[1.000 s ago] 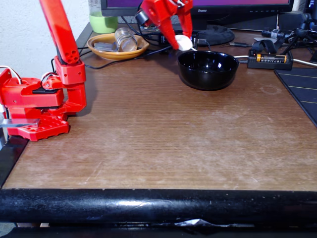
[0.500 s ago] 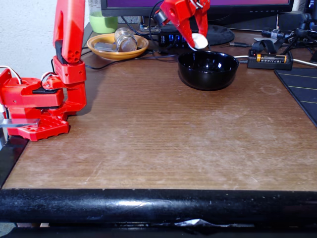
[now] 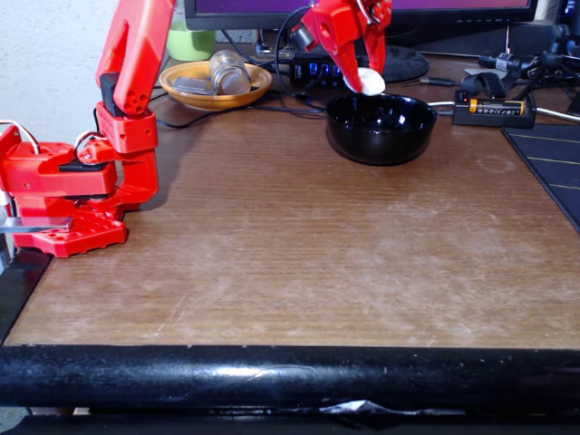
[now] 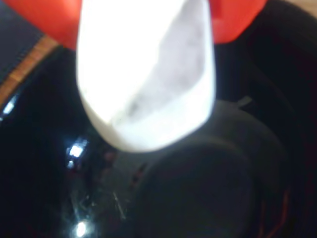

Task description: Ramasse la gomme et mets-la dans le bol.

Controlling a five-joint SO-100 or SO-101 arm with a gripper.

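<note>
The white eraser (image 3: 371,82) is pinched between the tips of the red gripper (image 3: 367,80), whose two fingers are closed narrowly on it, and it hangs in the air just above the back rim of the glossy black bowl (image 3: 381,136), apart from the rim. In the wrist view the eraser (image 4: 148,74) looms large and blurred at the top, red finger (image 4: 44,20) material showing on either side of it, with the dark, reflective inside of the bowl (image 4: 208,198) directly underneath. Taking the bowl as the landmark in the fixed view: it stands on a worn brown wooden table (image 3: 299,263), toward the far side. To its left and a little farther back lies a shallow orange-yellow dish (image 3: 214,86) holding a glass jar (image 3: 229,71) on its side, and behind that dish stands a green cup (image 3: 188,38). To the bowl's right, near its rim, a black battery holder (image 3: 494,109) carries a yellow cell. Behind the bowl a monitor's base (image 3: 399,62) and dark cables sit at the table's back edge. Well to the bowl's left and nearer the camera, the arm's red base (image 3: 72,190) is fixed at the table's left edge, its upper link rising toward the gripper.
</note>
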